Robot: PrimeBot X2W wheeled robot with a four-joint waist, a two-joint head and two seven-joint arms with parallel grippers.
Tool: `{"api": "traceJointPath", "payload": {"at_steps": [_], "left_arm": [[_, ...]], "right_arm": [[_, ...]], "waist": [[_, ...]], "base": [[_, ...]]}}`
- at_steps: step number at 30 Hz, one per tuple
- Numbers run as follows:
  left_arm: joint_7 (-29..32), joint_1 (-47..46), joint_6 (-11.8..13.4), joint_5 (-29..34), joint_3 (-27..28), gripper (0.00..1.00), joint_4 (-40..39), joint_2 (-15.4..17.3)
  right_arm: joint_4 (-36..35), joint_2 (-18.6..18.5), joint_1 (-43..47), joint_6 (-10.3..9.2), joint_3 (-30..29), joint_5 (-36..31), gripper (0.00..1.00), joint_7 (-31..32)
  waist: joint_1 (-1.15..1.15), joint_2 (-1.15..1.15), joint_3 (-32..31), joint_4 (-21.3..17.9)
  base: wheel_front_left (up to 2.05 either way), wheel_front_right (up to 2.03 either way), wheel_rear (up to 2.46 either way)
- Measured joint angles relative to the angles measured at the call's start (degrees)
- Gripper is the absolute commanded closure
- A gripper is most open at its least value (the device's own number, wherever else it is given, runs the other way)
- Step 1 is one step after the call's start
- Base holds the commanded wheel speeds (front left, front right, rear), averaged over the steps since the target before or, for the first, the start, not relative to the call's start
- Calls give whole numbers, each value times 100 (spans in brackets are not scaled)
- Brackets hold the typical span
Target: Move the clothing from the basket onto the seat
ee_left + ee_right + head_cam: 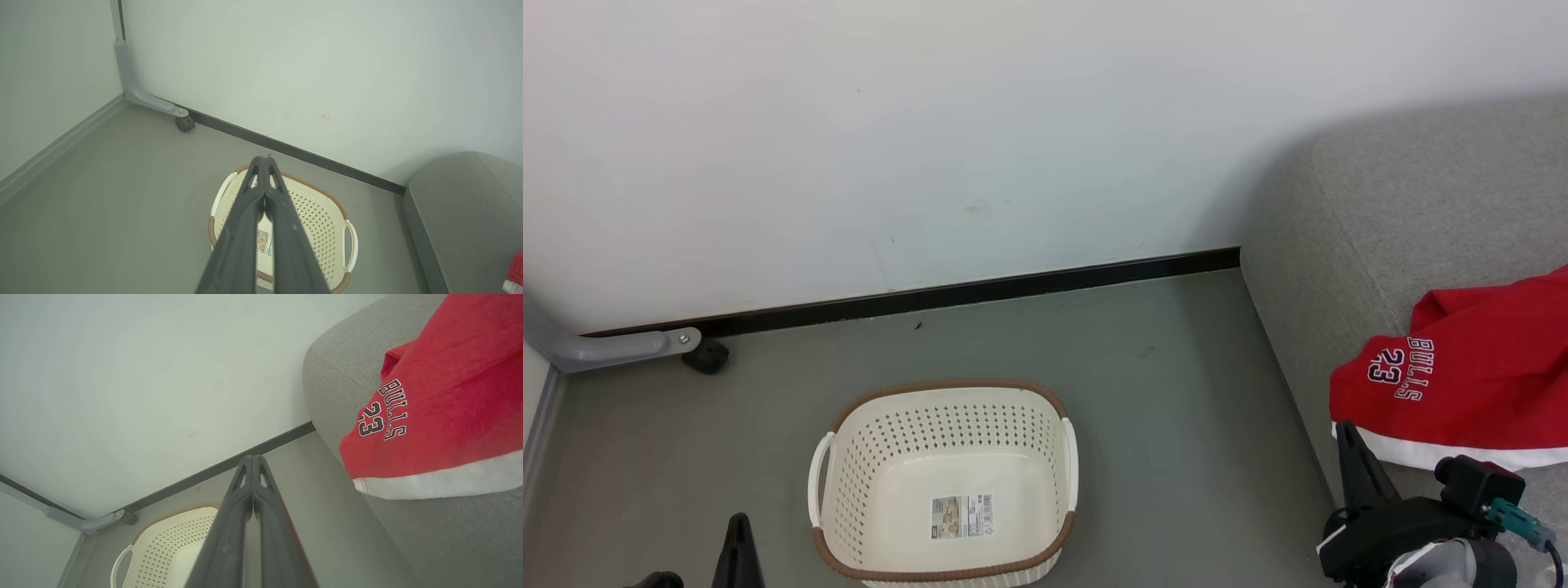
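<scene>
Both jaws clenched, nothing held: left gripper, right gripper. Basket sits just beyond L tips w/ only its label inside. BULLS 23 garment lies on seat, right of R tips, apart. Risk: hem is near seat edge, so a stray R swing could drag it off.

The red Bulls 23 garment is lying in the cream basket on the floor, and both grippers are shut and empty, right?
Not quite. The red Bulls 23 garment lies on the grey sofa, not in the cream basket, whose inside holds a paper label and no clothing; the head view shows this. The rest stands: the left gripper and right gripper are shut and empty.
</scene>
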Motion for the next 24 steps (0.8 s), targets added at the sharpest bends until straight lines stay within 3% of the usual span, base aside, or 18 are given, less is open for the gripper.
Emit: {"api": "traceJointPath", "payload": {"at_steps": [24], "left_arm": [[544,-235,-371,-1913,163,100,21,-103]], "right_arm": [[-279,68,20,186,-593,1959,100,541]], "waist": [[0,0,-22,96]], "base": [[0,0,0]]}}
